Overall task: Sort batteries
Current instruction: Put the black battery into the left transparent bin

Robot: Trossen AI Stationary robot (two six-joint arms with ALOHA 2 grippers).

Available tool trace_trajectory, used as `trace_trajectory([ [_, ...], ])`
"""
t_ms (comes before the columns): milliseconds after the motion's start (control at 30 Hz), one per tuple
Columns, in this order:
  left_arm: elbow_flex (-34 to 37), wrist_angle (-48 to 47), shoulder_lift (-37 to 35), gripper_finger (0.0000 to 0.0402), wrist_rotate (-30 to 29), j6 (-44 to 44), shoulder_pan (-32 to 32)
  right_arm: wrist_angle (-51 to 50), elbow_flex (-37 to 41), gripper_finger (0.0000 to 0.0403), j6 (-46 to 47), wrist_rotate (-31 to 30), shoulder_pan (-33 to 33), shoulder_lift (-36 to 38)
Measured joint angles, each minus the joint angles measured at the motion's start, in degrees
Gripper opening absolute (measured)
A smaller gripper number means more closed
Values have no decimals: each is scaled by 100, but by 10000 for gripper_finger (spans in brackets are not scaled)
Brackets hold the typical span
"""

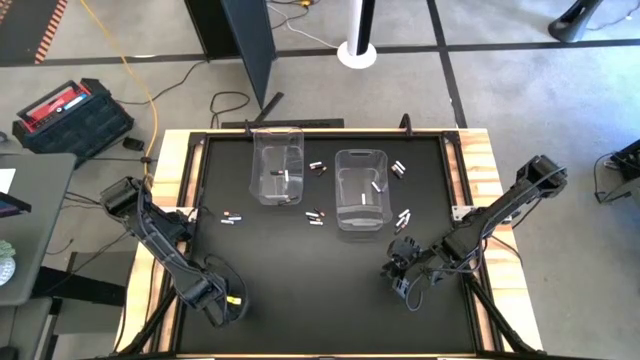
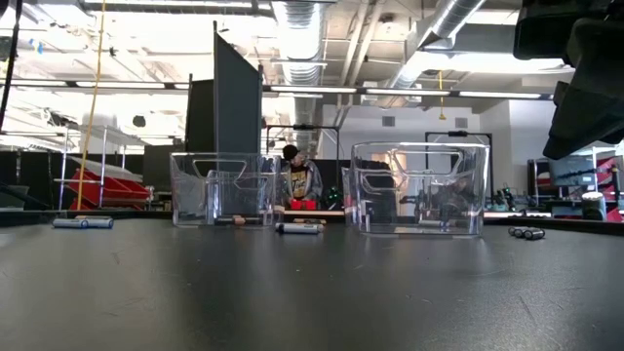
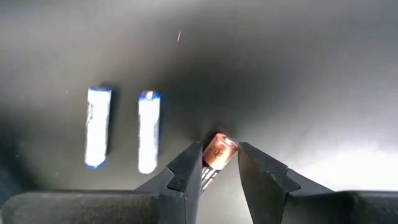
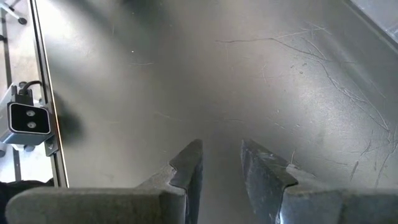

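Note:
My left gripper (image 1: 228, 300) hangs over the table's near left, pointing down and open. A dark battery with a copper end (image 3: 219, 151) lies between its fingers. Two white batteries with blue ends (image 3: 98, 127) (image 3: 148, 132) lie side by side on the black table beside it. My right gripper (image 1: 400, 280) waits at the near right, open, with only bare table between its fingers (image 4: 221, 146). Two clear bins (image 1: 278, 165) (image 1: 362, 190) stand at the far middle, each with a few batteries inside. More batteries (image 1: 318, 167) (image 1: 404, 217) lie around them. My left gripper has the copper-ended battery (image 3: 221, 148) between its two fingers, which come from above and stand on either side of its length. The jaws are a little wider than the battery. It lies slanted in the gap. Whether a finger touches it, I cannot tell.
Loose batteries lie left of the bins (image 1: 232, 216), between them (image 1: 316, 217) and at the right bin's far right (image 1: 399, 170). A small camera (image 4: 28, 118) sits at the table's edge. Wooden rails (image 1: 170, 180) border the black mat; its near middle is bare.

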State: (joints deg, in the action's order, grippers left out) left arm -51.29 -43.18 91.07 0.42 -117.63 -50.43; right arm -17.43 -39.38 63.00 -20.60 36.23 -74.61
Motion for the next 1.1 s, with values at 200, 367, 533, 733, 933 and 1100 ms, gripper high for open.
trace_trajectory([
  [200,0,18,0,98,346,615,0,4,0,126,13,0,0,0],
  [367,0,22,0,98,375,834,0,4,0,126,40,0,0,0],
  [533,0,24,0,98,425,1067,0,5,0,126,64,0,0,0],
  [733,0,58,0,98,766,1395,0,13,0,126,146,0,-57,0],
  [933,0,66,0,98,833,1587,0,85,-2,126,151,-3,-130,0],
  [1100,0,65,0,98,794,1587,0,147,-2,126,151,-2,-151,0],
])
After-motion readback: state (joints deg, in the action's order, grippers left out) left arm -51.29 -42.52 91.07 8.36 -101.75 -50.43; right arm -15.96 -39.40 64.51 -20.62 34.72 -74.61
